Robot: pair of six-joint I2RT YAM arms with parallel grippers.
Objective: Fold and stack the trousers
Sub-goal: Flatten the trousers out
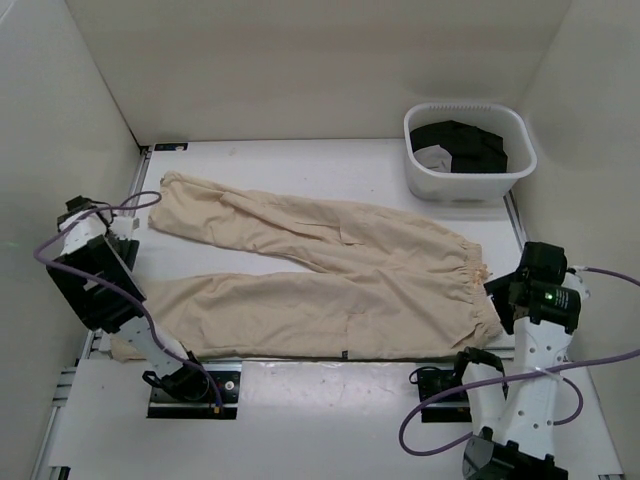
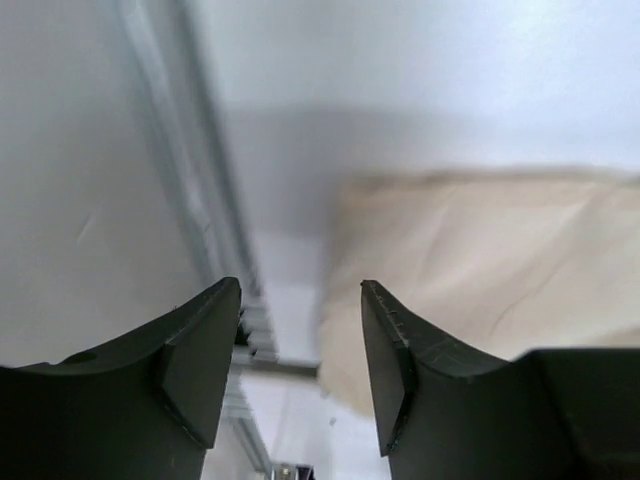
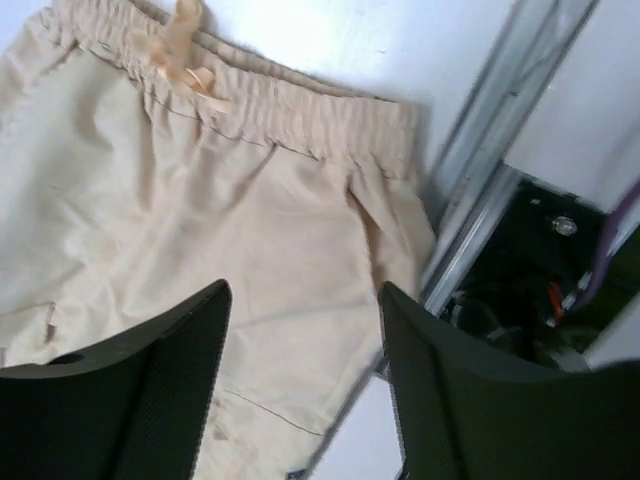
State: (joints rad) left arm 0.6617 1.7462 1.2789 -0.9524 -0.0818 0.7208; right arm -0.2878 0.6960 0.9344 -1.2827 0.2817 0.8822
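The beige trousers [image 1: 330, 270] lie spread flat across the white table, legs pointing left in a V, waistband at the right. My left gripper [image 1: 118, 232] hovers at the left table edge between the two leg ends; its wrist view shows open jaws [image 2: 300, 300] with nothing between them and a leg cuff [image 2: 480, 270] below and to the right. My right gripper [image 1: 500, 298] hangs over the waistband corner; its jaws [image 3: 305, 300] stand open above the cloth [image 3: 200, 200], holding nothing. The elastic waistband with its drawstring bow [image 3: 185, 55] shows at the top.
A white plastic basket [image 1: 468, 176] with dark clothes inside stands at the back right. Metal rails [image 1: 135, 200] run along the left and right table edges [image 3: 480, 180]. White walls enclose the table on three sides. Purple cables loop near both arm bases.
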